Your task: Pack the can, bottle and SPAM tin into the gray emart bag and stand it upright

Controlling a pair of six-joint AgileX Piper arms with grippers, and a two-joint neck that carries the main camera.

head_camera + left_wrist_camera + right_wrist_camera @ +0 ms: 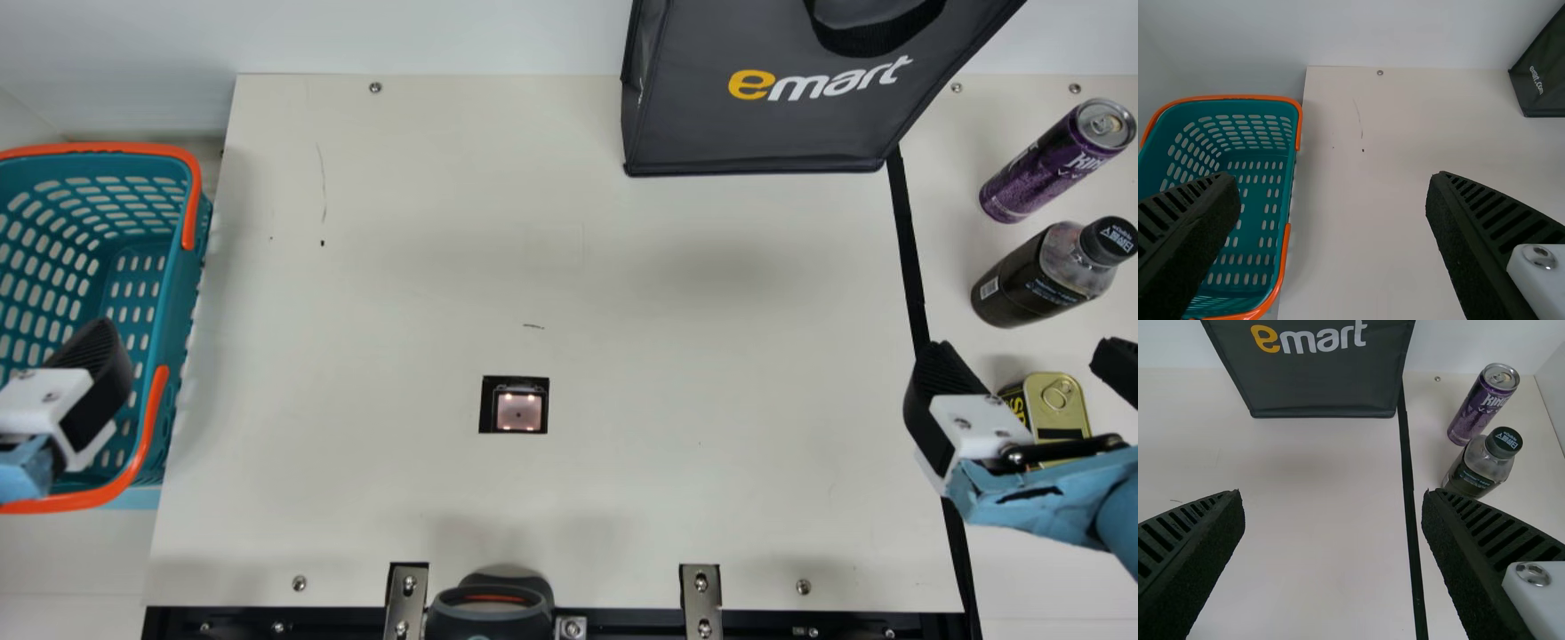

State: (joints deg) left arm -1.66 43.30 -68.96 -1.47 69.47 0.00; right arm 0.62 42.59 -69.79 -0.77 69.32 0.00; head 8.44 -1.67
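**Released on Both Sides**

At the left edge of the frame there is a teal plastic basket with orange handles (180, 293). In front of its lower part, at the lower left, I have my left pincer (96, 364). The left wrist view shows this left pincer (1331, 175) released, its two ribbed fingers well apart and with bare space between them.

Below the centre of the frame, on the cream table (400, 267), is a small black square with a pinkish panel (518, 412). At the upper right of centre, the gray emart bag with black handle (765, 133) is standing upright. From near its lower right corner, a long black strip (909, 240) goes down the table.

My right pincer (1021, 348) is at the lower right. It is also released, with the fingers spread and holding nothing. The yellow SPAM tin with ring pull (1058, 400) is partly hidden behind it. At the right of the strip, the dark bottle with black cap (1031, 280) stands near the middle height, and the purple metal can (1036, 169) stands just above it, in the upper right. All three goods are outside the bag.
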